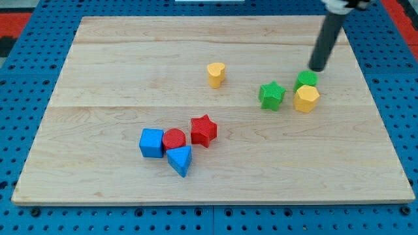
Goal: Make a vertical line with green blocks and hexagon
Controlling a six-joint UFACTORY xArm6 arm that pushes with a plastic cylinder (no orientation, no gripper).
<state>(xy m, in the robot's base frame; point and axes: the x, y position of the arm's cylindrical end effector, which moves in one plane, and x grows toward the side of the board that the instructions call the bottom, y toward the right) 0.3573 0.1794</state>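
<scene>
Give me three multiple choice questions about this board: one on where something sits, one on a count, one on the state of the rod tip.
1. Where is my tip?
A. beside the blue cube
B. just above the green cylinder, toward the view's top
C. off the board

2. How many green blocks are there?
A. one
B. two
C. four

3. The yellow hexagon and the green cylinder are:
A. touching or nearly so
B. at opposite board edges
C. stacked

Answers: B, the rod ends right above the cylinder; B, only the green star and the cylinder are green; A, the hexagon sits directly below the cylinder.
</scene>
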